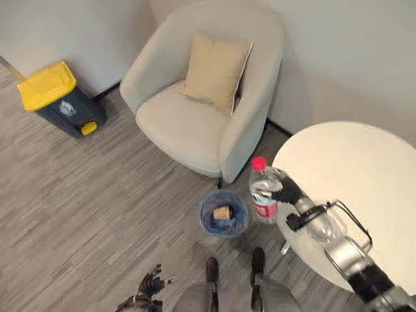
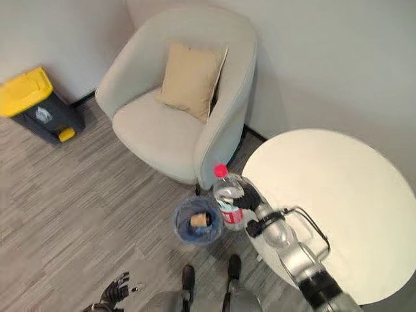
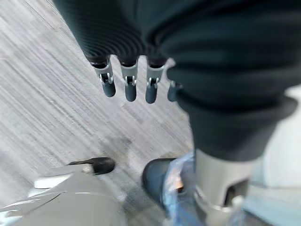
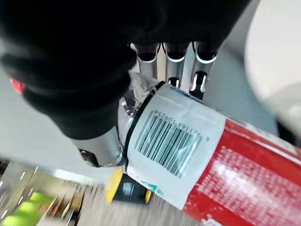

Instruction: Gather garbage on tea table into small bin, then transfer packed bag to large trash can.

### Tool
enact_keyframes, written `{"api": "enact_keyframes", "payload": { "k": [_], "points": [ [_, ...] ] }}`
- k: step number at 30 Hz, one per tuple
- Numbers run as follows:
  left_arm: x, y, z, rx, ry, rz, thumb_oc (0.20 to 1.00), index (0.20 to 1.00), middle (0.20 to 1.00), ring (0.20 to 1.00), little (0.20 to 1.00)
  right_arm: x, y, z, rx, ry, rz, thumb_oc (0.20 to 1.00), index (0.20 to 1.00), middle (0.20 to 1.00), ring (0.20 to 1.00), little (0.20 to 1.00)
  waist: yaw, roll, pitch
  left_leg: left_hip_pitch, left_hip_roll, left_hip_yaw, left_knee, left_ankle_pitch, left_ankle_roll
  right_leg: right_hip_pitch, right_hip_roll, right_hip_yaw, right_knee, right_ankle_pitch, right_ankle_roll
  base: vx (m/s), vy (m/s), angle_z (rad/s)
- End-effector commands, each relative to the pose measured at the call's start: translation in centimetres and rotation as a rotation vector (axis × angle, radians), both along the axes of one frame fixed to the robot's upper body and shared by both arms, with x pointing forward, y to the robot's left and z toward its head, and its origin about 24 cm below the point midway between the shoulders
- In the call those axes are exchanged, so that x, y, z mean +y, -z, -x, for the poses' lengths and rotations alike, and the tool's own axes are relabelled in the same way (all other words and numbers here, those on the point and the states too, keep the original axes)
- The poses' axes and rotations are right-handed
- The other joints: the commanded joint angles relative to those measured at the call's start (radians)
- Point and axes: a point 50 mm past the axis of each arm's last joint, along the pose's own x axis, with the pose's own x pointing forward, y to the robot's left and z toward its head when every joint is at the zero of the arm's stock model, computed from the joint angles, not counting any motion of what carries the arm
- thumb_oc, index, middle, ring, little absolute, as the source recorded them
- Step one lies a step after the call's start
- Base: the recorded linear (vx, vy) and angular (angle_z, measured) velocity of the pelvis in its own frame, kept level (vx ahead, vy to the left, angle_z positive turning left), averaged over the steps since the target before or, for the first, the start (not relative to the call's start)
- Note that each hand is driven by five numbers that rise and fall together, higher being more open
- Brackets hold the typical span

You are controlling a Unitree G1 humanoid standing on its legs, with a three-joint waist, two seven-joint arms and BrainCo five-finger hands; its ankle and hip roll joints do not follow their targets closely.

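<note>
**Mia:** Beside the round tea table, what is the robot's right hand doing?

**Ben:** It has its fingers curled round a plastic bottle. The bottle has a red cap and a red label. It stands upright in the air, just off the table's edge.

**Mia:** Why hold it out there?

**Ben:** I think it is on its way to the small bin. The bin sits on the floor between the table and the armchair, near the bottle but a bit to the side. So the bottle is not over the bin yet.

**Mia:** Is there something in the bin?

**Ben:** Yes, a small brown thing lies on the blue bag inside. It is a paper cup.

**Mia:** And the left hand?

**Ben:** It hangs low over the floor with its fingers loose and straight, holding nothing.

**Mia:** Where does the bag go later?

**Ben:** Probably to the large trash can with the yellow lid, by the wall, well apart from the bin. The bag still sits in the small bin, so that step is not done.
</note>
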Motion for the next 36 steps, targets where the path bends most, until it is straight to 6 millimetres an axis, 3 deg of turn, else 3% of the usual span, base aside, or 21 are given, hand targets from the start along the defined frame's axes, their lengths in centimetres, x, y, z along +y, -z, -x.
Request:
{"api": "enact_keyframes", "payload": {
  "k": [1, 2, 3, 4, 7, 9, 13, 17, 23, 24, 25, 26, 36],
  "points": [
    [1.2, -1.1, -1.7, -0.081, -0.065, -0.029, 1.000, 1.000, 1.000, 1.000, 1.000, 2.4, -2.4, 0.2, -0.125, -0.061, -0.109, 0.200, 0.200, 0.200, 0.200, 0.200, 0.027, -0.027, 0.023, -0.109, -0.069, 0.011, 0.136, -0.089, 0.008, -0.033, -0.051, -0.024, 0.195, -0.238, 0.029, -0.31, -0.041, 0.55],
    [0.5, -2.1, -3.5, -0.147, -0.055, -0.023, 1.000, 1.000, 1.000, 1.000, 1.000, 2.6, -3.7, -0.6, -0.186, -0.030, -0.115, 0.200, 0.200, 0.200, 0.200, 0.200, 0.032, -0.019, 0.046, -0.209, -0.074, 0.005, 0.200, -0.091, 0.008, -0.133, -0.069, -0.037, 0.275, -0.259, 0.014, -0.15, -0.017, 0.56],
    [0.5, -2.2, -3.5, -0.147, -0.055, -0.023, 1.000, 1.000, 1.000, 1.000, 1.000, 2.6, -3.7, -0.6, -0.186, -0.031, -0.115, 0.200, 0.200, 0.200, 0.200, 0.200, 0.032, -0.019, 0.042, -0.215, -0.074, 0.005, 0.204, -0.092, 0.008, -0.139, -0.070, -0.037, 0.279, -0.261, 0.014, -0.13, -0.021, 0.70],
    [-0.1, -3.0, -5.0, -0.193, -0.040, -0.017, 1.000, 1.000, 1.000, 1.000, 1.000, 2.6, -4.8, -1.6, -0.233, 0.015, -0.122, 0.200, 0.200, 0.200, 0.200, 0.200, 0.040, -0.013, 0.058, -0.320, -0.069, -0.006, 0.284, -0.128, 0.001, -0.250, -0.085, -0.028, 0.389, -0.316, 0.006, -0.06, -0.012, 0.57],
    [-0.4, -4.0, -6.7, -0.237, -0.022, -0.031, 1.000, 1.000, 1.000, 1.000, 1.000, 2.9, -6.2, -2.7, -0.296, 0.055, -0.117, 0.200, 0.200, 0.200, 0.200, 0.200, 0.043, -0.008, 0.079, -0.448, -0.069, -0.005, 0.375, -0.140, 0.005, -0.379, -0.101, -0.020, 0.498, -0.345, -0.008, -0.11, -0.011, 0.30],
    [-0.7, -5.4, -8.6, -0.297, 0.015, -0.058, 1.000, 1.000, 1.000, 1.000, 1.000, 2.8, -9.0, -4.4, -0.390, 0.107, -0.089, 0.200, 0.200, 0.200, 0.200, 0.200, 0.046, -0.003, 0.098, -0.622, -0.079, -0.010, 0.492, -0.159, 0.015, -0.554, -0.123, -0.005, 0.636, -0.386, -0.028, -0.10, -0.021, 0.14],
    [-0.8, -6.6, -9.8, -0.348, 0.027, -0.066, 1.000, 1.000, 1.000, 1.000, 1.000, 2.5, -11.6, -6.0, -0.452, 0.174, -0.096, 0.200, 0.200, 0.200, 0.200, 0.200, 0.059, 0.000, 0.098, -0.762, -0.094, -0.013, 0.584, -0.177, 0.026, -0.691, -0.145, 0.018, 0.744, -0.431, -0.049, 0.00, -0.005, 0.30],
    [-1.1, -7.8, -10.9, -0.400, 0.043, -0.059, 1.000, 1.000, 1.000, 1.000, 1.000, 0.9, -14.3, -8.0, -0.480, 0.289, -0.078, 0.200, 0.200, 0.200, 0.200, 0.200, 0.074, -0.003, 0.089, -0.924, -0.123, -0.021, 0.681, -0.189, 0.029, -0.849, -0.192, 0.044, 0.868, -0.472, -0.073, 0.04, -0.035, 0.25],
    [-1.8, -9.1, -11.9, -0.460, 0.090, -0.055, 1.000, 1.000, 1.000, 1.000, 1.000, -1.1, -14.2, -9.9, -0.403, 0.411, -0.024, 0.200, 0.200, 0.200, 0.200, 0.200, 0.100, 0.004, 0.070, -0.977, -0.140, -0.026, 0.674, -0.180, 0.031, -0.901, -0.212, 0.043, 0.885, -0.468, -0.065, 0.01, -0.005, 0.17],
    [-1.9, -9.2, -12.0, -0.466, 0.092, -0.052, 1.000, 1.000, 1.000, 1.000, 1.000, -1.3, -14.0, -10.1, -0.386, 0.423, -0.016, 0.266, 0.266, 0.266, 0.266, 0.266, 0.102, 0.006, 0.068, -0.979, -0.142, -0.026, 0.671, -0.178, 0.031, -0.903, -0.213, 0.042, 0.883, -0.467, -0.064, -0.01, 0.006, -0.07],
    [-2.0, -9.3, -12.1, -0.471, 0.097, -0.051, 1.000, 1.000, 1.000, 1.000, 1.000, -1.4, -13.7, -10.3, -0.368, 0.430, -0.001, 0.831, 0.831, 0.831, 0.831, 0.831, 0.105, 0.009, 0.066, -0.983, -0.143, -0.027, 0.669, -0.176, 0.031, -0.908, -0.214, 0.042, 0.883, -0.466, -0.064, -0.01, 0.008, 0.08],
    [-2.1, -9.4, -12.2, -0.475, 0.101, -0.048, 1.000, 1.000, 1.000, 1.000, 1.000, -1.6, -13.3, -10.4, -0.351, 0.432, 0.016, 1.000, 1.000, 1.000, 1.000, 1.000, 0.106, 0.010, 0.063, -0.988, -0.145, -0.027, 0.669, -0.175, 0.031, -0.910, -0.214, 0.042, 0.883, -0.465, -0.063, 0.00, 0.012, 0.25],
    [-2.1, -9.0, -11.8, -0.463, 0.087, -0.047, 1.000, 1.000, 1.000, 1.000, 1.000, -1.5, -10.3, -9.4, -0.371, 0.357, 0.277, 1.000, 1.000, 1.000, 1.000, 1.000, 0.084, -0.010, 0.043, -0.970, -0.136, -0.038, 0.628, -0.167, 0.028, -0.891, -0.201, 0.033, 0.843, -0.450, -0.051, 0.00, 0.008, 0.07]
  ]
}}
